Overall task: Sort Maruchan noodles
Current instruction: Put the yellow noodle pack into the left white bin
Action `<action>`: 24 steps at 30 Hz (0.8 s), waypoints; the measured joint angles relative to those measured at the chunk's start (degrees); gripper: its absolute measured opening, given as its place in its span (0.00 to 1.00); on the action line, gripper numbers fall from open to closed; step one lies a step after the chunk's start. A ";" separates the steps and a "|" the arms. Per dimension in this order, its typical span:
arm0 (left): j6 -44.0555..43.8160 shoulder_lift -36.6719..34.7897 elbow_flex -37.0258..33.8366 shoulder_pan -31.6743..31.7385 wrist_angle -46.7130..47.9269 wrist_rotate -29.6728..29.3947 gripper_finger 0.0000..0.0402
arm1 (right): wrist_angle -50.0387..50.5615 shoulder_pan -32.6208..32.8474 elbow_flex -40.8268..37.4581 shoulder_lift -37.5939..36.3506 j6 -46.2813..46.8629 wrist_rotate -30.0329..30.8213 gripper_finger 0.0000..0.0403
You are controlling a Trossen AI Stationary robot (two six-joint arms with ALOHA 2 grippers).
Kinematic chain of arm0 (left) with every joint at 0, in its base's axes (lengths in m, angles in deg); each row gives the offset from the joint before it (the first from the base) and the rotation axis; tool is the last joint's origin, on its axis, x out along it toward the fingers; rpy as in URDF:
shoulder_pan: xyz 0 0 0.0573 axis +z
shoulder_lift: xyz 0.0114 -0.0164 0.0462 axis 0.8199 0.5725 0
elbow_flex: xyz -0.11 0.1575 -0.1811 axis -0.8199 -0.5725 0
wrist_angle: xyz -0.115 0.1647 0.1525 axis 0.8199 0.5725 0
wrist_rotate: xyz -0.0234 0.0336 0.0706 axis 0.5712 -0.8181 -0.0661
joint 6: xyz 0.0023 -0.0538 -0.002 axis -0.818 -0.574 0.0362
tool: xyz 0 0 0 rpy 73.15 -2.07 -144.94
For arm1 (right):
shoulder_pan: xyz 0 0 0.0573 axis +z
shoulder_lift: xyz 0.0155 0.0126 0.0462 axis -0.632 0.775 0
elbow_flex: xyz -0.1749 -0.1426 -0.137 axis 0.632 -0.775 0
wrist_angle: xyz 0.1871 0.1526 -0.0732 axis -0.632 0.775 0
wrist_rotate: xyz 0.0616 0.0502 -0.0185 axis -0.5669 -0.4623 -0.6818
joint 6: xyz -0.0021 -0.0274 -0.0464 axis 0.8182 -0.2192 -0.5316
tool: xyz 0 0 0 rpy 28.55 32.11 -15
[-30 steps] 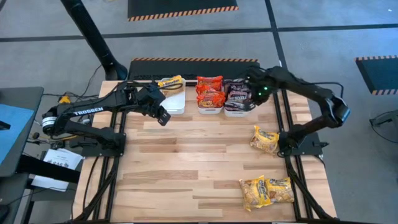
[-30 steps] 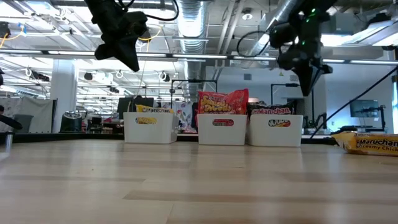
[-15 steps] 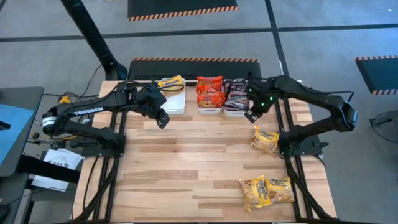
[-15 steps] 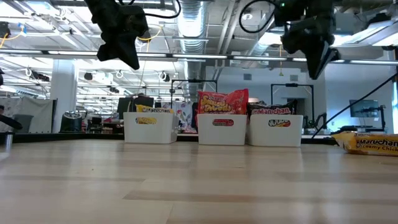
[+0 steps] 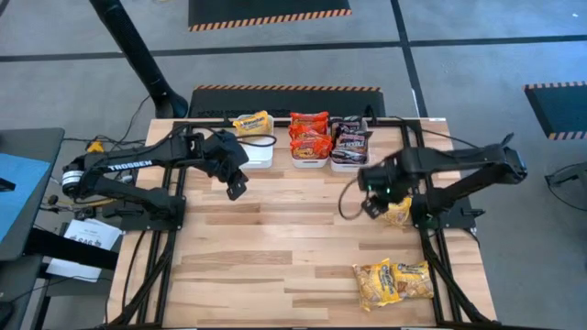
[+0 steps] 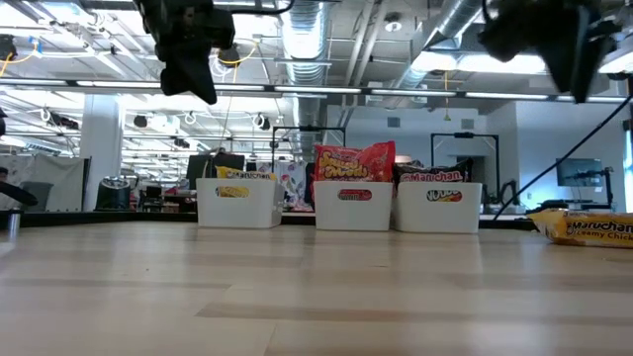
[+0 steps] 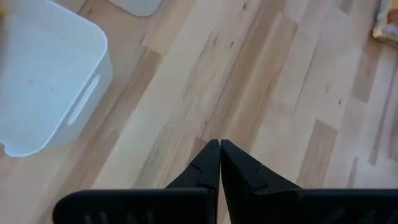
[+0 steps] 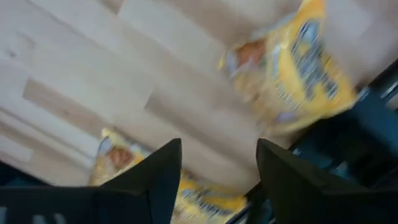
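Note:
Three white bins stand in a row at the table's far edge. The left bin has a yellow packet at its far end, the middle bin holds red packets, and the right bin holds dark packets. A loose yellow packet lies flat at the right. More yellow packets lie near the front right. My right gripper hangs open above the table, just left of that loose packet. My left gripper is shut and empty, in the air near the left bin.
Bare wooden tabletop fills the middle and the near left. Black arm frames run along both sides of the table. In the low view the three bins line the far edge, and a yellow packet lies at the right.
My right gripper has swung from above the dark-packet bin toward the table's near edge and now hangs beside the loose yellow packet. Its fingers have opened on the way. My left gripper has rolled a little where it is.

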 joint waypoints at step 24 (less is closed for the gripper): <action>2.62 0.00 0.00 -2.77 2.43 1.90 0.00 | -25.93 44.58 -7.50 5.10 65.06 3.76 0.61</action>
